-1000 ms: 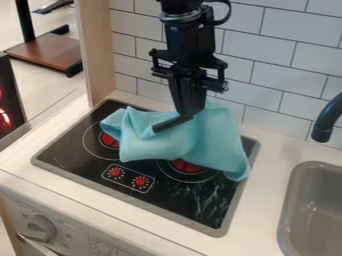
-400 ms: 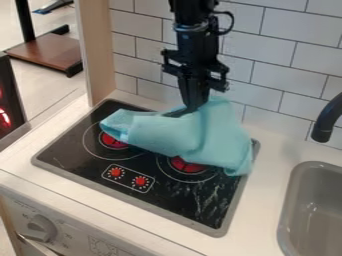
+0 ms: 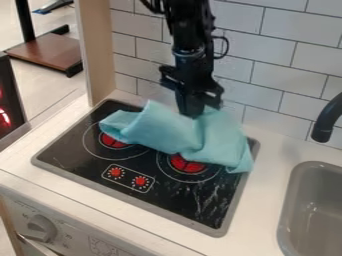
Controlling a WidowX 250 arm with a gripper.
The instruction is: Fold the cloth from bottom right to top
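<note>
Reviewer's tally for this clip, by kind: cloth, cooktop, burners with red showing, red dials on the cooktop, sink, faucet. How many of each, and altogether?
Cloth: 1
Cooktop: 1
Burners: 2
Red dials: 2
Sink: 1
Faucet: 1
Total: 8

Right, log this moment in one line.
cloth crumpled across stove | gripper at cloth's back edge | two burners partly covered | fold: completion unclear

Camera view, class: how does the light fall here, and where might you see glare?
In the camera view, light looks soft, with gentle shading in the folds of the cloth; pale streaks mark the black stovetop at its lower right in that view, perhaps reflections, though I cannot tell.
</note>
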